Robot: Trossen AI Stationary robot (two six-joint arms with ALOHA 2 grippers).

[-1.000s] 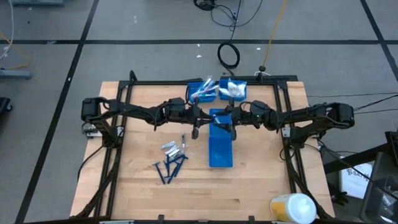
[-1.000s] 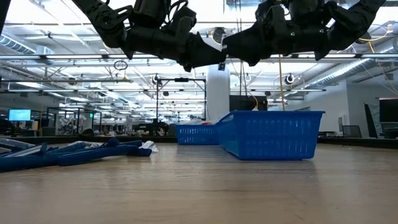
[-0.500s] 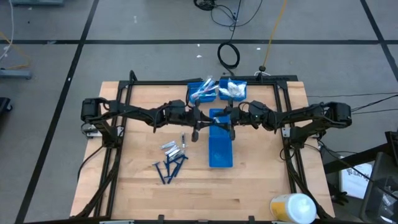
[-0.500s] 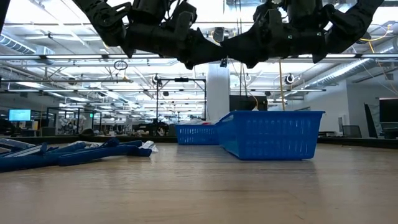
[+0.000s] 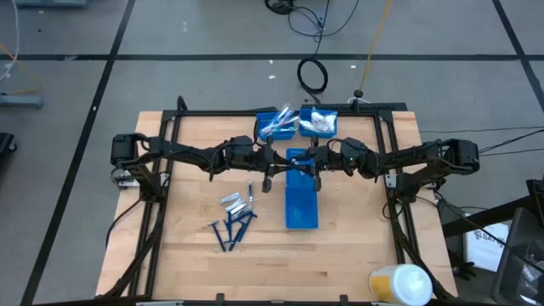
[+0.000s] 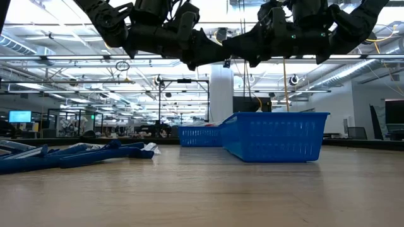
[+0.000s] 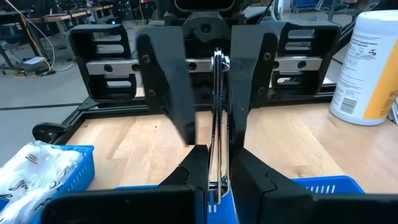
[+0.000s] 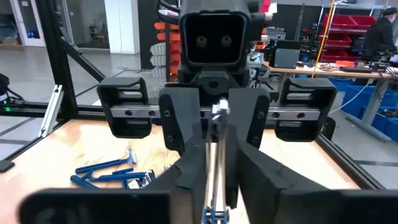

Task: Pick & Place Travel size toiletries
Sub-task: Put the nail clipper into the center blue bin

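Two grippers meet above the long blue bin (image 5: 301, 204) at the table's middle: our left gripper (image 5: 267, 175) and our right gripper (image 5: 318, 174) face each other, and both are pinched on one thin silvery packet (image 7: 217, 124) between them. More toiletries lie nearby: dark blue razors (image 5: 231, 229) and silvery tubes (image 5: 235, 202) on the wood, others in two small bins (image 5: 297, 125) at the far edge.

Robotics lab: benches (image 8: 323, 68), monitors (image 6: 19, 116).
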